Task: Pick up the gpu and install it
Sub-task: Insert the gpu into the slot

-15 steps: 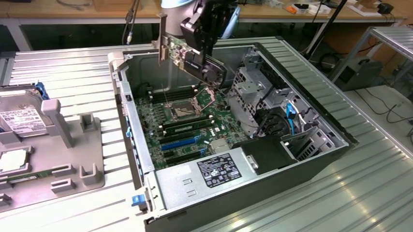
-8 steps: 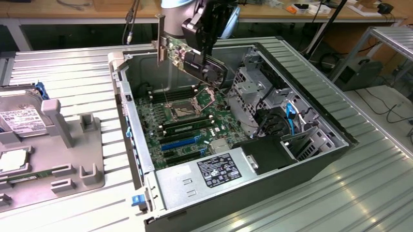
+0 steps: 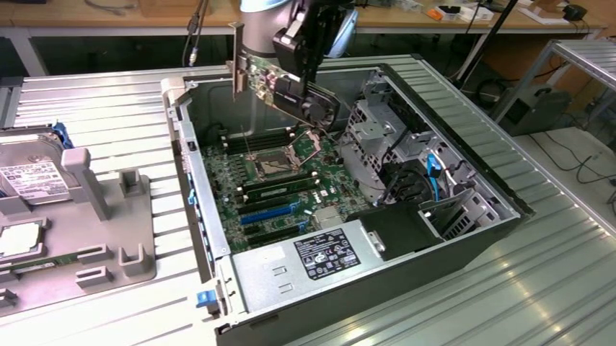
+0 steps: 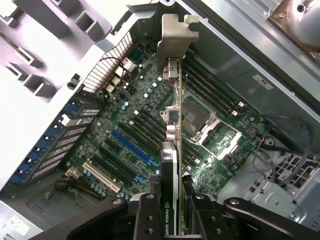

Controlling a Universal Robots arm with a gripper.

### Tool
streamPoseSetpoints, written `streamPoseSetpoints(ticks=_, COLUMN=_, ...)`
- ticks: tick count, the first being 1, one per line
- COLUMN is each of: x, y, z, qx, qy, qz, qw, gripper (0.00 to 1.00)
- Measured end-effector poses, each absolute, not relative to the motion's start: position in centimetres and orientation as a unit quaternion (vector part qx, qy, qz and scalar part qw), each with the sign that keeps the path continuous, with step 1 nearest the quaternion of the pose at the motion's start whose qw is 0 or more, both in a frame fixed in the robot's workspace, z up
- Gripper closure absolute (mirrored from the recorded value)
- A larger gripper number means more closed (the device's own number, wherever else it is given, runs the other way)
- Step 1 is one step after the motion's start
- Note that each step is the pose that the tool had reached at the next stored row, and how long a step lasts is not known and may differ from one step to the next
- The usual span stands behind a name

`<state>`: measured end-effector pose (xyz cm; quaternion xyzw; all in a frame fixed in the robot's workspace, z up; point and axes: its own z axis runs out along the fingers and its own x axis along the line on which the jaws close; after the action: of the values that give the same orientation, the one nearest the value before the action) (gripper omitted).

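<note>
Gripper [image 4: 175, 202] clamps the thin gpu [image 4: 172, 120], pale bracket [image 4: 176, 37] at its far end.

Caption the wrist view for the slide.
Claw holds the gpu edge-on above the motherboard inside the open case, not yet seated.

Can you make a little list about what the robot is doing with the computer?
holding: gripper, shut on the graphics card
card: on its edge, in the air over the green board
metal bracket: at the card's end far from the gripper
computer case: open, lying on its side
plugged in: not yet
</note>
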<state>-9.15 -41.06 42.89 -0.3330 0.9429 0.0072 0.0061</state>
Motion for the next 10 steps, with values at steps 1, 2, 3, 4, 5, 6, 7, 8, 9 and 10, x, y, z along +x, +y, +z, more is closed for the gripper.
streamPoseSetpoints(ticks=1, x=-9.15, y=-41.06, z=42.89, qx=-0.337, qy=0.941, qz=0.007, qw=0.006, gripper=0.73)
streamPoseSetpoints(ticks=2, x=-9.15, y=-41.06, z=42.89, qx=-0.342, qy=0.940, qz=0.007, qw=0.006, gripper=0.73)
streamPoseSetpoints(ticks=3, x=-9.15, y=-41.06, z=42.90, qx=-0.345, qy=0.938, qz=0.007, qw=0.006, gripper=0.73)
streamPoseSetpoints(ticks=4, x=-9.15, y=-41.06, z=42.89, qx=-0.350, qy=0.937, qz=0.007, qw=0.006, gripper=0.73)
streamPoseSetpoints(ticks=5, x=-9.14, y=-41.06, z=42.89, qx=-0.352, qy=0.936, qz=0.007, qw=0.006, gripper=0.73)
streamPoseSetpoints(ticks=6, x=-9.14, y=-41.06, z=42.90, qx=-0.354, qy=0.935, qz=0.007, qw=0.006, gripper=0.73)
streamPoseSetpoints(ticks=7, x=-9.14, y=-41.06, z=42.89, qx=-0.357, qy=0.934, qz=0.007, qw=0.006, gripper=0.73)
streamPoseSetpoints(ticks=8, x=-9.13, y=-41.06, z=42.89, qx=-0.360, qy=0.933, qz=0.007, qw=0.006, gripper=0.73)
streamPoseSetpoints(ticks=9, x=-9.11, y=-41.07, z=42.89, qx=-0.362, qy=0.932, qz=0.007, qw=0.006, gripper=0.73)
streamPoseSetpoints(ticks=10, x=-9.08, y=-41.07, z=42.89, qx=-0.365, qy=0.931, qz=0.007, qw=0.006, gripper=0.73)
